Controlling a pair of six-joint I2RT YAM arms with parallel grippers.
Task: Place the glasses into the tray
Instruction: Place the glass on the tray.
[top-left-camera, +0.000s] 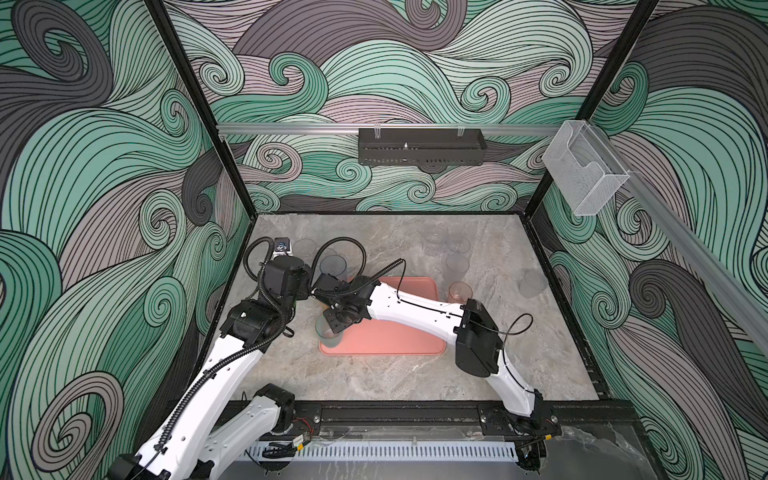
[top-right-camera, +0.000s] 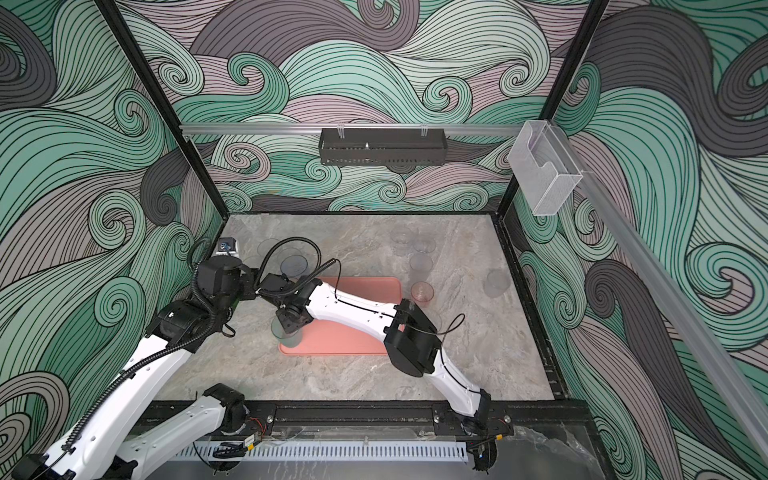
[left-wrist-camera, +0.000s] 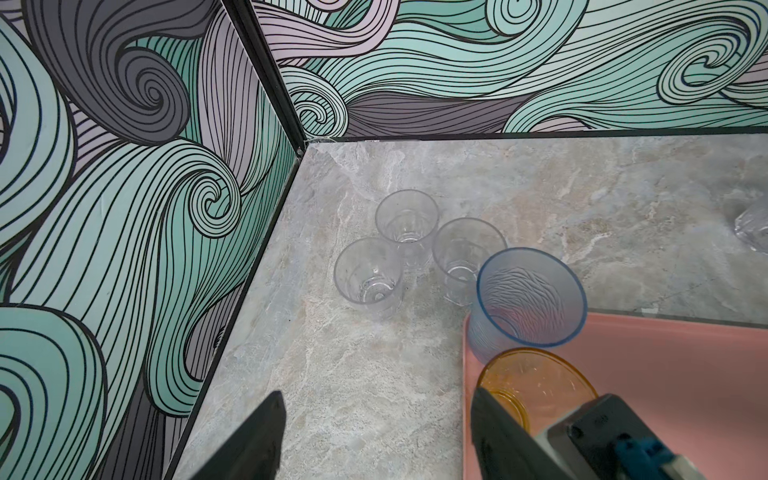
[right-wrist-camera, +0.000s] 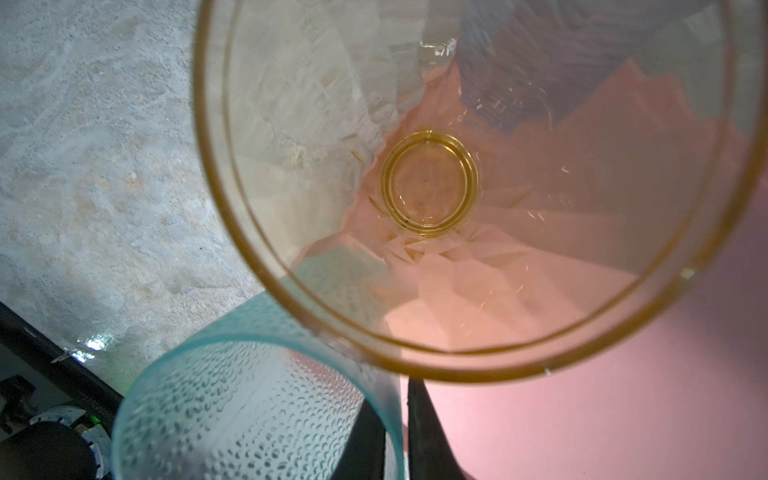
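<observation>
The right hand (right-wrist-camera: 390, 403) is reaching across the flat salmon-pink rectangular tray (top-left-camera: 395, 340). Its fingers (right-wrist-camera: 428, 440) are sitting narrowly apart astride the wall of a tall dimpled teal plastic tumbler (top-left-camera: 328, 332) at the tray's near left corner; whether they are pinching it cannot be told. A tall orange tumbler (left-wrist-camera: 536, 382) and a ribbed blue-grey tumbler (left-wrist-camera: 528, 299) are standing on the tray's left side. The left hand (left-wrist-camera: 378, 399) is hovering just left of the tray, fingers wide apart and empty. Three clear glasses (left-wrist-camera: 407, 224) are clustering on the marbled tabletop (top-left-camera: 374, 382) beyond the tray's far left corner. A short pink-red tumbler (top-left-camera: 459, 291) is standing beside its far right corner.
</observation>
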